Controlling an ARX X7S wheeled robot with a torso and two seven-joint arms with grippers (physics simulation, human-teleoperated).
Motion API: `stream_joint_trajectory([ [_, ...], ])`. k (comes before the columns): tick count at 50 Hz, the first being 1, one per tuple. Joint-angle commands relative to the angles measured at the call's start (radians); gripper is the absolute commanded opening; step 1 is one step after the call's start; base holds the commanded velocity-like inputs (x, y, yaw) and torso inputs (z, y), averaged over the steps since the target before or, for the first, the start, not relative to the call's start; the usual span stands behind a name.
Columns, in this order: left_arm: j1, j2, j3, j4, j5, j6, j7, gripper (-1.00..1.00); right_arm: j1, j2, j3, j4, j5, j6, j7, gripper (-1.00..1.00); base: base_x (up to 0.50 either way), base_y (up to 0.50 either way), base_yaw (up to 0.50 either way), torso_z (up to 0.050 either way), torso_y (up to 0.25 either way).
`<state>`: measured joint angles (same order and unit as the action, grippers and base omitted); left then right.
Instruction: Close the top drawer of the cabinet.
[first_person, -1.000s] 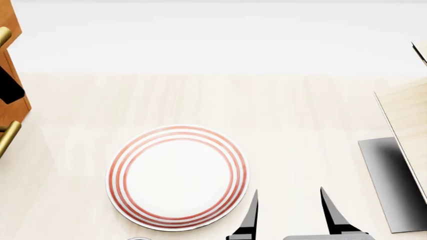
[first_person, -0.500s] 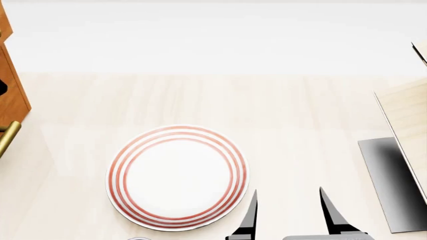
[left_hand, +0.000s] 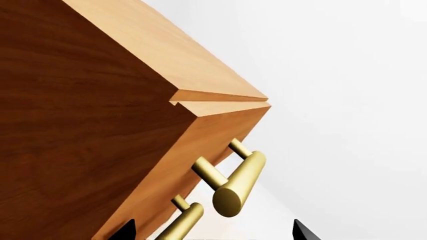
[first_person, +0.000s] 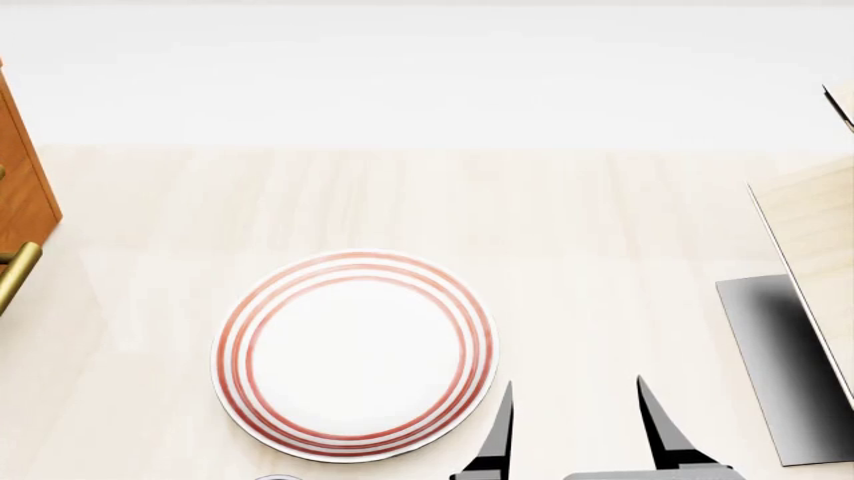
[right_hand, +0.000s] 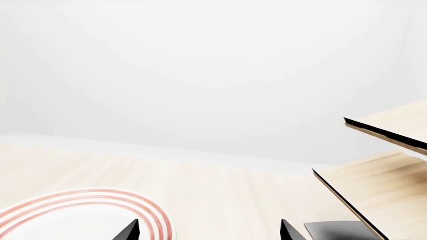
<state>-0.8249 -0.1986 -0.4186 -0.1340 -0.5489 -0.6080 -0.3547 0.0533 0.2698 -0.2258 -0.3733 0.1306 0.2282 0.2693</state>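
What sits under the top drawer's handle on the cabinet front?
Below the top drawer handle sits a second brass handle, only partly in frame. The lower drawer front itself and both drawers' insides are hidden.

Count: one cabinet (left_hand: 100, 125), two brass handles (left_hand: 239, 184), one plate (first_person: 354, 355), apparently one pale rack (first_person: 814, 260).

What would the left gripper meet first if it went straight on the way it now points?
Probably the top drawer's brass handle, which sits between the left gripper's open fingertips in its wrist view, just ahead of the cabinet front; depth is unclear.
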Motion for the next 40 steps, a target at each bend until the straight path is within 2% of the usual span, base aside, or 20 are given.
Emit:
stream_joint_trajectory([
  [1,-0.008,-0.011,-0.039,-0.003,-0.017,-0.027,-0.017,1.00,-0.001,0.004,-0.003,0.007,0.005,-0.008,0.003,1.00,0.00,0.00,0.00,0.000,0.000],
  [29,-0.020,-0.064,-0.071,0.110,-0.060,-0.090,-0.070,1.00,-0.002,0.013,-0.009,0.008,0.016,-0.015,0.012,1.00,0.00,0.00,0.00,0.000,0.000],
  [40,-0.026,-0.094,-0.105,0.091,-0.065,-0.083,-0.077,1.00,0.008,0.014,-0.017,0.012,0.016,-0.009,0.016,1.00,0.00,0.00,0.00,0.000,0.000],
])
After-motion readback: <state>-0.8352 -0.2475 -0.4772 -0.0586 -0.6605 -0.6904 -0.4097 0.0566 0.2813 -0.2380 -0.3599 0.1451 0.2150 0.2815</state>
